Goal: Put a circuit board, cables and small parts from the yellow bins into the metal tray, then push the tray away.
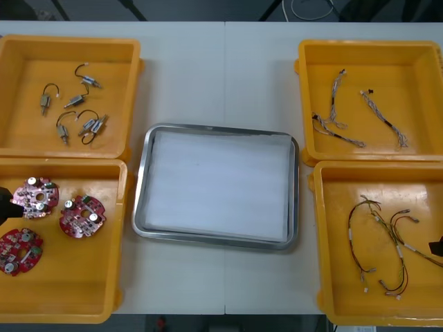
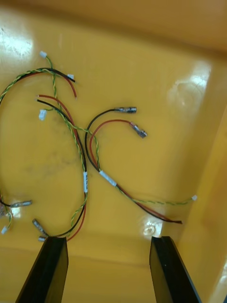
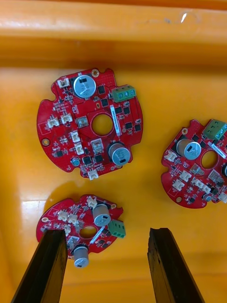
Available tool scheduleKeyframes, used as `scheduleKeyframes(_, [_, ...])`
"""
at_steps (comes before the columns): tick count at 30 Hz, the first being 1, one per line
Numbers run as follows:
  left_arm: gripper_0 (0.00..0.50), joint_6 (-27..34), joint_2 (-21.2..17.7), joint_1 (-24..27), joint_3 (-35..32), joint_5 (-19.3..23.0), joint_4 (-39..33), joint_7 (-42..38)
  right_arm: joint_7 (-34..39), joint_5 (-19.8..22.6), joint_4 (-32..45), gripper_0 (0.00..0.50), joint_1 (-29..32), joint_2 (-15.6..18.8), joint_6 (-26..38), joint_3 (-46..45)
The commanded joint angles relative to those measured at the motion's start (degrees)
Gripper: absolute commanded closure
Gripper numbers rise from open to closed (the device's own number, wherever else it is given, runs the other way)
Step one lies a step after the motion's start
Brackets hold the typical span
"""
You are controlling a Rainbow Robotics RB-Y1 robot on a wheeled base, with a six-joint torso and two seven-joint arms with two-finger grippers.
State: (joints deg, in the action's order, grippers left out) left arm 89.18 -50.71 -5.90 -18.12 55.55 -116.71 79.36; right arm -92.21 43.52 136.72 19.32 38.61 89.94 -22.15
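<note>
Three round red circuit boards lie in the near-left yellow bin (image 1: 104,277): one (image 1: 37,197), one (image 1: 82,215) and one (image 1: 19,250). My left gripper (image 1: 5,205) hangs at that bin's left edge. In its wrist view the left gripper (image 3: 105,232) is open above the boards, with one board (image 3: 82,225) partly between the fingers and a larger-looking board (image 3: 90,124) beyond them. My right gripper (image 1: 436,245) is at the near-right bin's right edge. The right gripper (image 2: 109,239) stands open over the red, yellow and black cables (image 2: 90,161). The metal tray (image 1: 142,187), white inside, holds nothing.
Several small metal parts (image 1: 76,104) with short black leads lie in the far-left bin. Twisted blue and white cables (image 1: 353,114) lie in the far-right bin (image 1: 422,62). The red, yellow and black cables (image 1: 381,242) spread across the near-right bin (image 1: 332,290). Bare table surrounds the tray.
</note>
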Motion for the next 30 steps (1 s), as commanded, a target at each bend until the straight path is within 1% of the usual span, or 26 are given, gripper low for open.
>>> scheduleKeyframes(1, [0.000, -3.23, -1.85, -3.77, 1.86, -1.15, -1.86, 0.97, -6.40, 0.51, -2.51, 0.000, 5.20, 5.16, -8.12, 3.96])
scheduleKeyframes(4, [0.000, -5.25, -1.85, -5.00, 2.82, -1.68, -1.77, 0.97, -9.39, 0.69, -4.80, 0.000, 6.52, 6.74, -12.60, 5.98])
scheduleKeyframes(8, [0.000, -8.68, -1.85, -6.49, 4.49, -2.47, -1.77, 0.80, -13.96, 0.78, -8.58, 0.000, 6.35, 7.71, -15.41, 7.91])
scheduleKeyframes(13, [0.000, -9.73, -1.85, -6.58, 6.43, -3.61, -1.59, 0.27, -18.97, 0.60, -12.62, 0.000, 5.82, 8.59, -18.75, 10.20])
scheduleKeyframes(17, [0.000, -11.05, -1.85, -6.67, 8.10, -4.75, -0.98, 0.01, -22.57, -0.72, -15.17, 0.000, 5.38, 9.03, -22.80, 12.31])
scheduleKeyframes(20, [0.000, -11.75, -1.85, -6.85, 8.97, -6.07, -0.80, -0.17, -23.72, -1.24, -16.66, 0.000, 4.76, 9.03, -25.52, 13.71])
scheduleKeyframes(24, [0.000, -13.07, -1.85, -6.93, 10.38, -8.09, -0.45, -0.61, -23.80, -2.30, -18.24, 0.000, 3.80, 9.03, -27.28, 15.38])
scheduleKeyframes(30, [0.000, -14.30, -1.85, -6.93, 11.17, -8.62, 0.95, -0.87, -23.98, -2.56, -21.32, 0.000, 1.95, 8.94, -29.12, 17.40])
